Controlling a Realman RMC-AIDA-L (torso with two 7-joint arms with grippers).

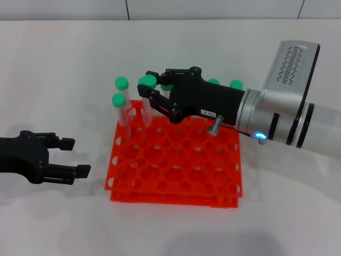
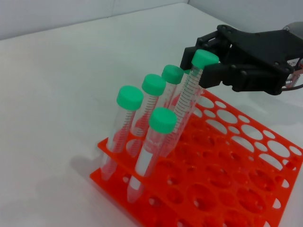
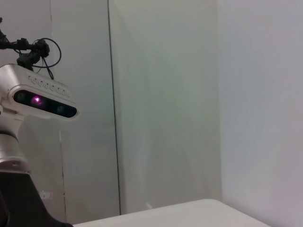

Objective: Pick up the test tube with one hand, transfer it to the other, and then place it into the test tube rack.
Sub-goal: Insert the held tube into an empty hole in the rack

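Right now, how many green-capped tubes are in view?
6 tubes in head view: two at the rack's far-left corner, the test tube in the right end effector, one partly behind it, two beyond. More may be hidden.

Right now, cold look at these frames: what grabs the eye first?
The bright orange-red test tube rack at the middle of the white table, with green-capped tubes standing along its far and left side. Next, the right gripper reaching in over the rack's far side, shut on the test tube just under its green cap, the tube tilted with its lower end down in the rack. The left gripper sits open and empty, left of the rack.
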